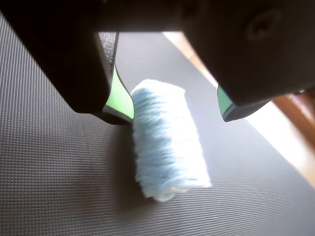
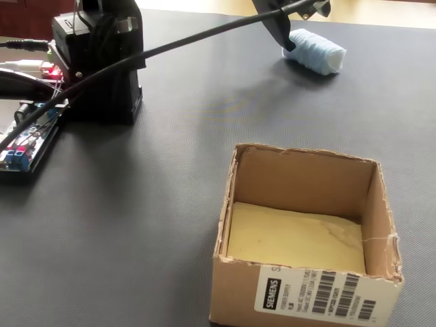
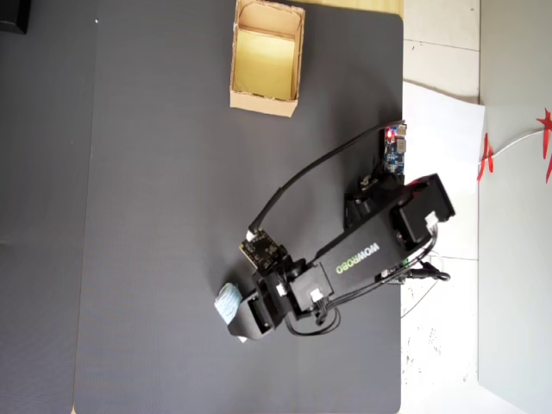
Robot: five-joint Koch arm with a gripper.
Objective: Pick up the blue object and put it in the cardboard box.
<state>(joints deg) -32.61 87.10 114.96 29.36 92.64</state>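
jaws wide, either side of block, one tip just beside it | block point(image 1: 167, 140) flat on dark mat point(image 1: 54, 172) on desk, not lifted | box point(image 2: 303, 235) empty, well apart from block | arm point(image 3: 362, 254) reaches over mat

Black plastic arm point(image 3: 362, 254), white "WOWROBO" lettering on the upper link. Black gripper point(image 1: 174, 105) with green pads point(image 1: 120, 96) inside the jaws. Black boxy base point(image 2: 102, 61), black cable point(image 2: 204, 33) running along the arm. Small black circuit board point(image 3: 263, 250) near the wrist; another board with red light point(image 3: 395, 147) beside base.
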